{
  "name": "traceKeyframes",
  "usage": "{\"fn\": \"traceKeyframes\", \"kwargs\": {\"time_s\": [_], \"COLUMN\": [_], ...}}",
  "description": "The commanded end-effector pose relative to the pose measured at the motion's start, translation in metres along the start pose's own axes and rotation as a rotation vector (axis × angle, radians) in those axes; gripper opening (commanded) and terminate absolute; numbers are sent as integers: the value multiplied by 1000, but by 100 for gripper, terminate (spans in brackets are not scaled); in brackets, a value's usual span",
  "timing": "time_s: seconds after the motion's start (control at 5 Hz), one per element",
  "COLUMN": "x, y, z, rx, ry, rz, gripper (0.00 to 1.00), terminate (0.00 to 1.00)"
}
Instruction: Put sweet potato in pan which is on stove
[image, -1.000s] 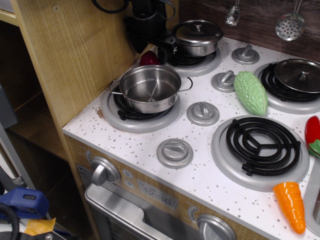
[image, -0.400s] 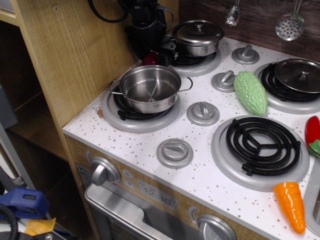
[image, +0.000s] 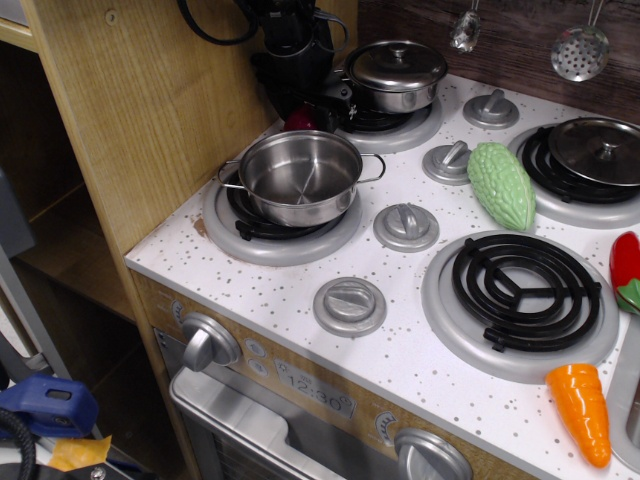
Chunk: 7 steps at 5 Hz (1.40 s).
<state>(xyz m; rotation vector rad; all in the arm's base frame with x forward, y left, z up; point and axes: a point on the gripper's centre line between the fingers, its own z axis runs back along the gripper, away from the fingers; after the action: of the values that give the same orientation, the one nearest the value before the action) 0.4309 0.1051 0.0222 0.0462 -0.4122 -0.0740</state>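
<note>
The sweet potato (image: 299, 120) is a small maroon piece on the stove (image: 400, 330), just behind the pan, mostly covered by my gripper. The pan (image: 300, 177) is a shiny, empty steel pot with wire handles on the front left burner. My black gripper (image: 298, 100) hangs down from the top of the frame right over the sweet potato, with its fingertips at the potato's top. The dark fingers blend together, so I cannot tell how the jaws stand or whether they hold the potato.
A lidded steel pot (image: 395, 72) stands right of the gripper on the back burner. A green gourd (image: 500, 184), a flat lidded pan (image: 598, 150), a red pepper (image: 626, 270) and an orange carrot (image: 581, 411) lie to the right. A wooden wall (image: 150, 90) stands on the left.
My gripper has come down over the sweet potato, which now shows less. The pan and the other things have not moved.
</note>
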Motion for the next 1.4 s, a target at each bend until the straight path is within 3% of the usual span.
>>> {"fn": "traceKeyframes", "kwargs": {"time_s": [0.0,0.6,0.8,1.2], "x": [20,39,41,17], "y": [11,2,-5,-31], "z": [29,84,97,113], "rx": [67,191,188,188], "ry": [-41,-57,-20,14], "rz": [-6,-77,-50,39], "gripper": [0,0,0,0], "terminate": [0,0,0,0]}}
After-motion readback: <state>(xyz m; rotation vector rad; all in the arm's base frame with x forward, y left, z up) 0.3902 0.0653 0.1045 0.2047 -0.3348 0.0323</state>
